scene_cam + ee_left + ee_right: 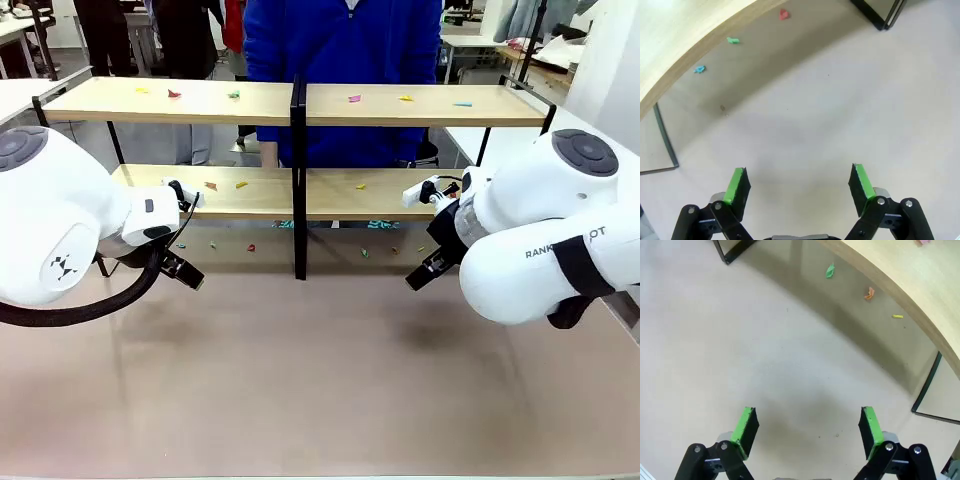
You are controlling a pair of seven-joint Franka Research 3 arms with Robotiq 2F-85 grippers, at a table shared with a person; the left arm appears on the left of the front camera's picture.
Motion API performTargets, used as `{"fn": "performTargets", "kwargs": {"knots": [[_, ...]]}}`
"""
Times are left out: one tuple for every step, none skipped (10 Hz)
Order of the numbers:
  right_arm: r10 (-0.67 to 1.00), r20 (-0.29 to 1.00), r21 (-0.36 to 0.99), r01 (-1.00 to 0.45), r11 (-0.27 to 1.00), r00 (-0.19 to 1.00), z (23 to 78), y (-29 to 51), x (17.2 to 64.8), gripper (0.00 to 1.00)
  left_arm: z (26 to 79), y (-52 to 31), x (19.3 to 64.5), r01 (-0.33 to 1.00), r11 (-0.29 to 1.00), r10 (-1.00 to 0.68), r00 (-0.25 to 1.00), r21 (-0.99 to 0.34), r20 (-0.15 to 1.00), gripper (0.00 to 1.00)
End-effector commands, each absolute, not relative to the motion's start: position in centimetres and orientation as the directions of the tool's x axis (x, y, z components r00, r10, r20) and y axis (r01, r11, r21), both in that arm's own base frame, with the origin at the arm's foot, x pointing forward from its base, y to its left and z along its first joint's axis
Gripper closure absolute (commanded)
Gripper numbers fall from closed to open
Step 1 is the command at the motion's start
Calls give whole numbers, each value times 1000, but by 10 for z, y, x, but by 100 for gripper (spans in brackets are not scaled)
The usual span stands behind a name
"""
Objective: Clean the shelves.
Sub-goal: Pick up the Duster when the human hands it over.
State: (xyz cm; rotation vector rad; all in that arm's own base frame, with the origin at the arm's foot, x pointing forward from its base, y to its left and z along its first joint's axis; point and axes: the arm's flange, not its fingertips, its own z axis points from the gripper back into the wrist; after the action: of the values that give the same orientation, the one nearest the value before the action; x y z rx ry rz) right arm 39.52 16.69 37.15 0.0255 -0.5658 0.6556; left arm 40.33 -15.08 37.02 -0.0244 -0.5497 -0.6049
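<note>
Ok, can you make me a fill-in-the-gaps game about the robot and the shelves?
The shelves have ___ wooden boards. Their centre post is ___. The left gripper is wide ___, holding nothing. The person behind the shelves wears a ___ top.
Missing words: four, black, open, blue.

Before me, item one: beige tabletop [320, 400], matte, evenly lit, soft shadows across it. Item two: left white table [15, 95], at the far edge. Item three: right white table [468, 142], opposite. Item four: back table [480, 44], white, pale cloth [545, 45] heaped on top
</note>
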Motion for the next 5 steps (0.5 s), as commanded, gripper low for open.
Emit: {"fn": "performTargets", "kwargs": {"knots": [[570,506,-152,-583,798,648,372,167,395,0,370,-151,403,546,827,-533,684,136,498,0],[570,506,-152,-583,798,648,372,167,395,0,370,-151,403,546,827,-533,684,136,498,0],[570,506,-152,-583,798,648,372,167,395,0,370,-151,403,546,827,-533,684,136,498,0],[570,506,-152,-583,798,648,372,167,395,0,370,-151,403,546,827,-533,684,136,498,0],[570,506,-152,-583,798,648,372,167,395,0,370,-151,403,546,827,-533,684,136,498,0]]}}
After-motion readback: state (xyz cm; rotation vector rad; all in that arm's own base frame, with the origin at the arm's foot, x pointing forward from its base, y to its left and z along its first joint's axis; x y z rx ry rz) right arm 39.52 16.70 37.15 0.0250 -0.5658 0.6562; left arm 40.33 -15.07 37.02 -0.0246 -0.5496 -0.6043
